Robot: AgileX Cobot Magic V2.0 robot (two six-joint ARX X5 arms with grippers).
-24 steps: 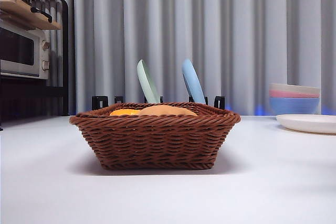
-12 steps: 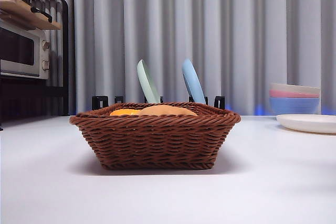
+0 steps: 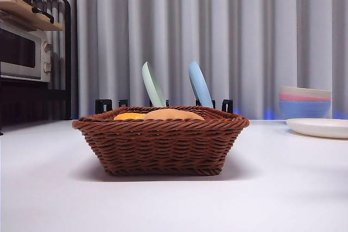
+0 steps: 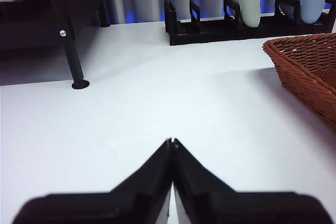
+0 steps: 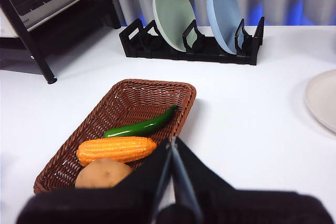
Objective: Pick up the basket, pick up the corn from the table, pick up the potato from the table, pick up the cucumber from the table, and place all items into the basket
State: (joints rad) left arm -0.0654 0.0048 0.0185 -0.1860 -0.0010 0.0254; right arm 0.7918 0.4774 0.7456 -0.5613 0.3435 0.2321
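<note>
The brown woven basket [image 3: 161, 139] stands on the white table [image 3: 174, 205]. From above, the right wrist view shows the basket [image 5: 126, 106] holding the green cucumber [image 5: 140, 126], the orange corn [image 5: 116, 149] and the tan potato [image 5: 103, 174] side by side. In the front view only the tops of the corn [image 3: 129, 116] and potato [image 3: 173, 114] rise over the rim. My right gripper [image 5: 171, 141] is shut and empty, raised beside the basket. My left gripper [image 4: 171, 142] is shut and empty above bare table, with a corner of the basket [image 4: 310, 72] off to one side.
A black dish rack [image 5: 194, 45] with a green plate [image 3: 153, 85] and a blue plate [image 3: 199, 84] stands behind the basket. A microwave on a black shelf [image 3: 32, 52] is at the left. Stacked bowls [image 3: 304, 101] and a white plate [image 3: 318, 127] sit at the right.
</note>
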